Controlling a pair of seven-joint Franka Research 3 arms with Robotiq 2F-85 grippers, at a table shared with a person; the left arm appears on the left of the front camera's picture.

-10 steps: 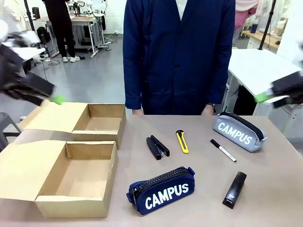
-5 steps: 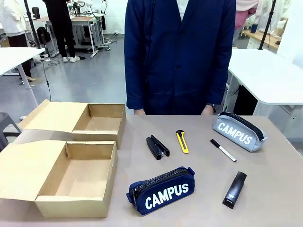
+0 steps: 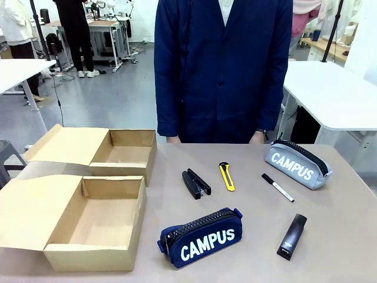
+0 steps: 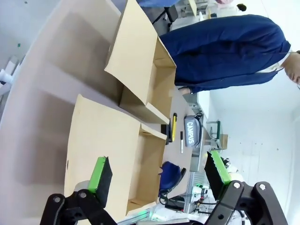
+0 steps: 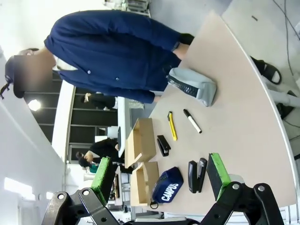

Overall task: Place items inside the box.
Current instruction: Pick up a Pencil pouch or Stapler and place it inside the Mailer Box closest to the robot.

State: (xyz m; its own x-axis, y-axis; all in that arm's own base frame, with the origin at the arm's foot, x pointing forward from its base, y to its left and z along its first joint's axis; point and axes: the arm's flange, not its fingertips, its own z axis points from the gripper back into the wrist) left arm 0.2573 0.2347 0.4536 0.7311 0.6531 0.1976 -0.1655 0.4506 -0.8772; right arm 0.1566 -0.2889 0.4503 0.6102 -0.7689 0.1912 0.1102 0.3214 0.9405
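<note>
Navy pencil case (image 3: 202,237) lies sideways, just right of box (image 3: 94,257). Black stapler (image 3: 292,236) farther right. Left claw (image 4: 158,158), right claw (image 5: 159,161): open, empty.

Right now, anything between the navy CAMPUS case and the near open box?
Nothing visible. The navy case lies right of the box, with bare table between them, and the lid flap is folded out on the box's other side. The slim black stapler sits further right, so the case lies on its line to the box.
</note>
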